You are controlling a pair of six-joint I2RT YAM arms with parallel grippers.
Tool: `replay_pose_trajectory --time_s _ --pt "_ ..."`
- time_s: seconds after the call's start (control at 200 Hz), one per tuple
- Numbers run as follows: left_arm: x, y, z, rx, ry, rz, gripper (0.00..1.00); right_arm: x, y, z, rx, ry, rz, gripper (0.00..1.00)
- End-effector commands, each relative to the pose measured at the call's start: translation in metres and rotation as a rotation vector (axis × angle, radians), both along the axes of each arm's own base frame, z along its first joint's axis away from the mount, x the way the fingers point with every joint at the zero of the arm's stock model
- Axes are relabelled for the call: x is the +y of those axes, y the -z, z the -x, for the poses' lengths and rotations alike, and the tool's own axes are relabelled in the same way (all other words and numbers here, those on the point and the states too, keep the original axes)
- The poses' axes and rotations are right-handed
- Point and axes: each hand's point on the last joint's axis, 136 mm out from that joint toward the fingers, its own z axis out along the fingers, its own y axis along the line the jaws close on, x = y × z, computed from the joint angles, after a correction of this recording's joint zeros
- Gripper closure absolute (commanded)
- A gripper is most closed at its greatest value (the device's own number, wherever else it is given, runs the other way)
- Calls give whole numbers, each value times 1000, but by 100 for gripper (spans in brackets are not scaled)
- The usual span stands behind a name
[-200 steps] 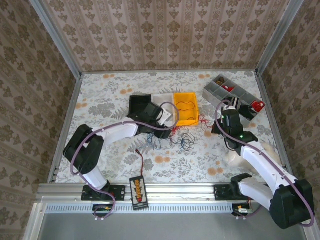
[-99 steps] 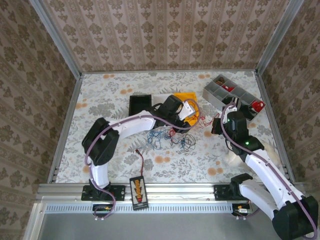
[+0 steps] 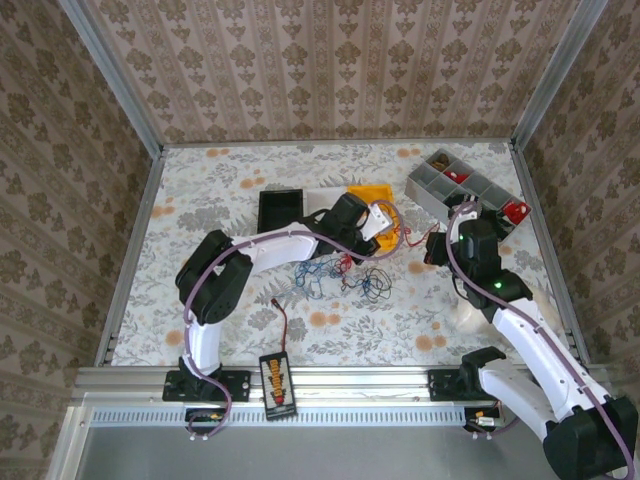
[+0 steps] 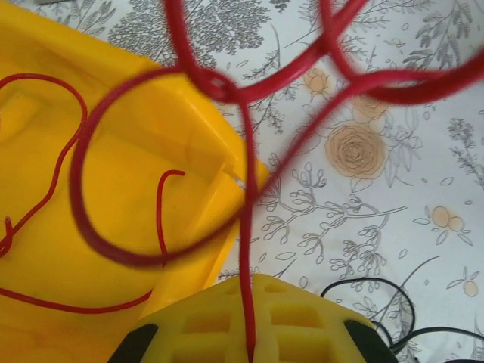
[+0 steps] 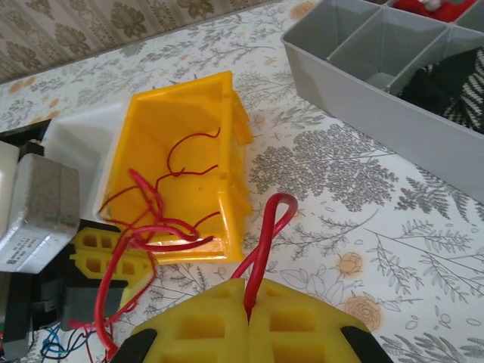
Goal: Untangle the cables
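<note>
- Left jaws: closed tight on a single red wire (image 4: pixel 246 302). It rises from between the yellow fingers (image 4: pixel 197 325) and opens into loops over the edge of the yellow bin (image 4: pixel 113 189).
- Right jaws: closed on a folded red loop (image 5: pixel 265 234). The fold stands up from the jaws and points past the bin, toward the gap between it and the grey organizer.
- Cables (image 3: pixel 345 272): the blue and black loops lie in a loose bunch on the worktop (image 3: pixel 200 200), just on the near side of the bin and beside the left arm (image 3: pixel 270 248). Red strands run up from the bunch toward both jaws, and a few lie inside the bin.
- Key relation: the two jaws stand side by side, those of the right arm (image 3: pixel 495 285) to the right. The red strands run roughly left to right between them. Whether both hold the same wire cannot be traced.
- Judgement: drawing the jaws apart along that axis should pull the red wire out of the bunch. The bunch lies toward the arm bases from both jaws, nearer the left jaws.
</note>
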Motion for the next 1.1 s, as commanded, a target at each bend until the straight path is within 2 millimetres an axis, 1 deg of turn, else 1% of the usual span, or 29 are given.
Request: replay_pose_trajectory --time_s 0.0,0.085,0.115,0.125,0.17,0.215,0.36,0.455,0.5,0.605,0.695,0.785,0.88,0.98,1.095 --pt "20 -23 -11 -13 -93 64 100 -21 -15 -3 -8 100 26 100" --pt "43 -28 -10 16 -151 87 100 -43 -11 -2 16 196 72 100" --pt "52 -28 -6 26 -162 87 100 -50 -9 -1 24 225 83 100" --pt "55 -26 -6 31 -169 81 100 -52 -8 0 27 234 85 100" --pt "69 -25 0 35 -188 69 100 -62 -7 1 35 272 91 100" --pt "84 -21 6 42 -208 48 100 -71 -5 2 44 307 94 100" --pt "126 -4 28 75 -261 -19 100 -92 -3 3 63 378 100 100" --pt "145 3 39 94 -289 -42 100 -102 -3 3 73 411 101 100" --pt "154 6 41 102 -310 -50 100 -107 -4 3 77 428 96 100" --pt "166 7 46 109 -330 -57 100 -113 -8 1 80 435 97 100" --pt "165 6 51 112 -301 -52 100 -101 -15 -8 51 359 76 100" --pt "160 7 52 128 -284 -42 100 -79 -22 -18 17 257 22 100" --pt "148 2 53 147 -246 0 100 -50 -25 -28 12 150 13 100" --pt "138 -3 49 150 -240 39 100 -19 -23 -40 16 66 23 99" --pt "133 -8 44 134 -252 66 100 14 -16 -59 33 0 5 98"
